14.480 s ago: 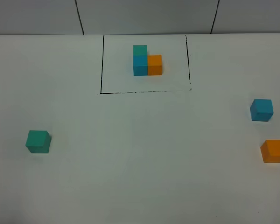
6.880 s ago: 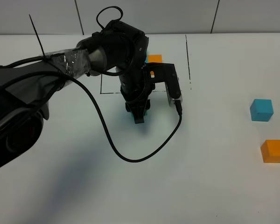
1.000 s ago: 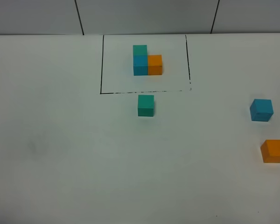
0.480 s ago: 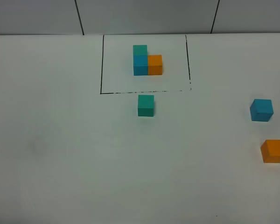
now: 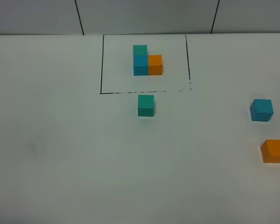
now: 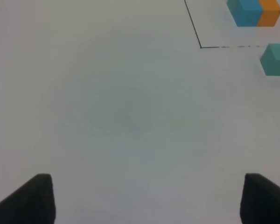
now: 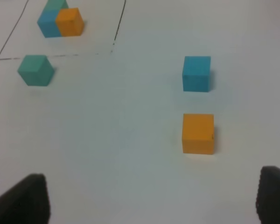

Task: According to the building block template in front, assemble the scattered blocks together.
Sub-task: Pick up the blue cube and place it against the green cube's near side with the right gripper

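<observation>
The building block template (image 5: 147, 63) is a teal, blue and orange L inside a black drawn rectangle at the back of the table. A loose teal-green block (image 5: 145, 105) sits just in front of the rectangle's front line. A sky-blue block (image 5: 262, 110) and an orange block (image 5: 274, 151) lie apart at the far right. Neither arm shows in the high view. My left gripper (image 6: 149, 200) is open over bare table, far from the teal-green block (image 6: 275, 59). My right gripper (image 7: 149, 198) is open and empty, short of the orange block (image 7: 198, 133) and the sky-blue block (image 7: 196, 73).
The white table (image 5: 74, 154) stretches bare across the left and front. The orange block lies close to the right edge of the high view. Grey wall panels run behind the table.
Since the earliest frames the teal-green block went from the far left to just below the rectangle, and the left arm withdrew from the high view. Nothing has moved over the last second.
</observation>
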Tool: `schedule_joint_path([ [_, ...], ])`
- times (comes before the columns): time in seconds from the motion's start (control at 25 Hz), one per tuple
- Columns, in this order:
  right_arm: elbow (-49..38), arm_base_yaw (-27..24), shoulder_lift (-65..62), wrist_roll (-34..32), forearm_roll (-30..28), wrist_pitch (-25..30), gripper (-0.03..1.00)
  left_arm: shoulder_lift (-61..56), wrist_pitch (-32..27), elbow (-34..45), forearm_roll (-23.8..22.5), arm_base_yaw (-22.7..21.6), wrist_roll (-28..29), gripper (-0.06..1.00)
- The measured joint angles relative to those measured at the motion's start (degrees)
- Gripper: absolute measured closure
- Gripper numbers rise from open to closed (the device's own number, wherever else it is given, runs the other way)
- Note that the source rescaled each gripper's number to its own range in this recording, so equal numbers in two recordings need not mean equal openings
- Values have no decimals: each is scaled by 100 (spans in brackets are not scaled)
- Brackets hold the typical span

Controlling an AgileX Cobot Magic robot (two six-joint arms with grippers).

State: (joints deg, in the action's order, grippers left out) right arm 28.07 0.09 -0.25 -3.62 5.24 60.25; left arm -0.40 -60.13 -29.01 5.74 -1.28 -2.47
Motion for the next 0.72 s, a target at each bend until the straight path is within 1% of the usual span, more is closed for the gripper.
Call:
schedule_joint_path([
  [0.72, 0, 0, 0, 0, 24, 0, 19, 0, 0, 0, 134, 0, 0, 13],
])
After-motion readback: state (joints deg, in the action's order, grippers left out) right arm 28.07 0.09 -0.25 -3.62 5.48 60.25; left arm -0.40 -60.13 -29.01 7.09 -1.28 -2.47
